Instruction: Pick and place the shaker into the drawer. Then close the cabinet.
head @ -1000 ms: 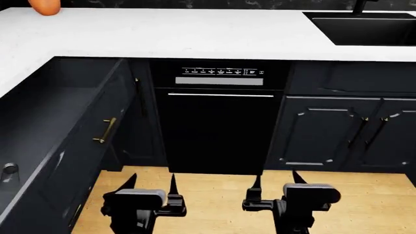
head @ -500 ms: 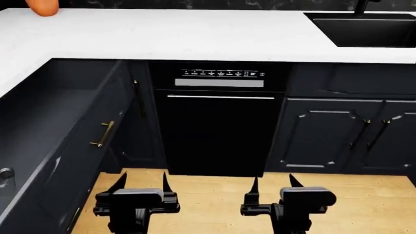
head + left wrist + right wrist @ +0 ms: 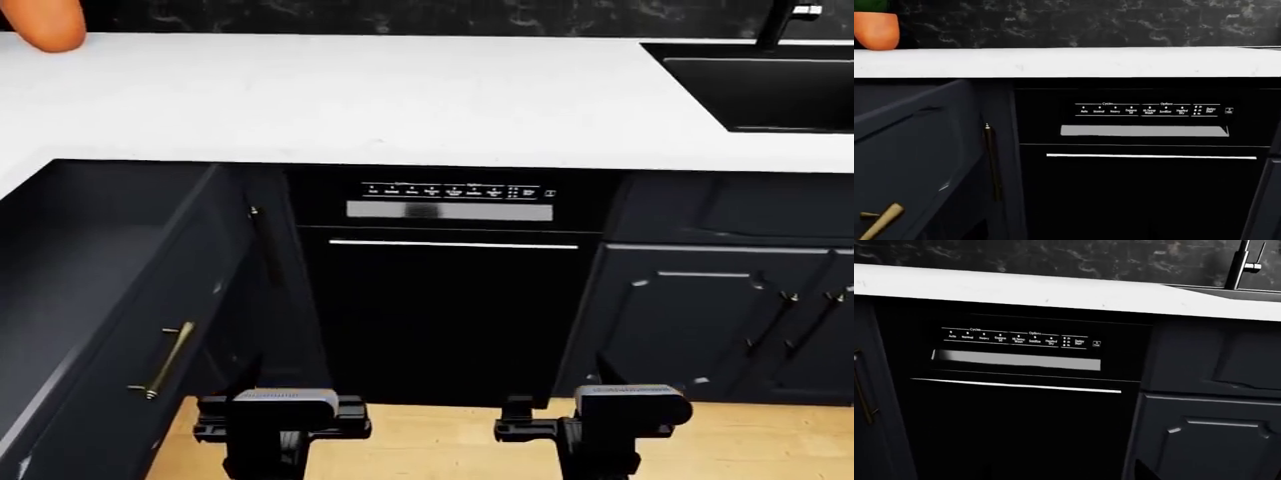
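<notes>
Since half a second ago my view has tipped up and swung a little left: the dishwasher [image 3: 445,290] now sits lower in the head view, more of the white counter [image 3: 374,95] shows, and both tools have stayed near the bottom edge, but their fingertips are now hard to see.

From the head view, the left tool [image 3: 280,418] sits at about 7 o'clock and the right tool [image 3: 587,418] at about 5 o'clock, both low over the wooden floor [image 3: 427,448]. I cannot tell whether either tool's fingers are apart or together; neither wrist view shows them clearly.

Dead ahead at 12 o'clock stands the dishwasher, its control strip and silver handle bar facing me. At 9 o'clock the drawer [image 3: 80,270] is pulled out, its dark front panel with the brass handle [image 3: 163,360] jutting between me and the left cabinets. What I see of the drawer's inside is bare dark floor; its near end runs out of frame. The shaker is not visible in any current view.

At 1 to 2 o'clock the black sink [image 3: 774,90] is sunk into the counter, with a faucet [image 3: 1242,262] behind it. An orange pot [image 3: 876,30] stands on the counter at 11 o'clock. Dark cabinet doors [image 3: 694,320] fill 3 o'clock.
</notes>
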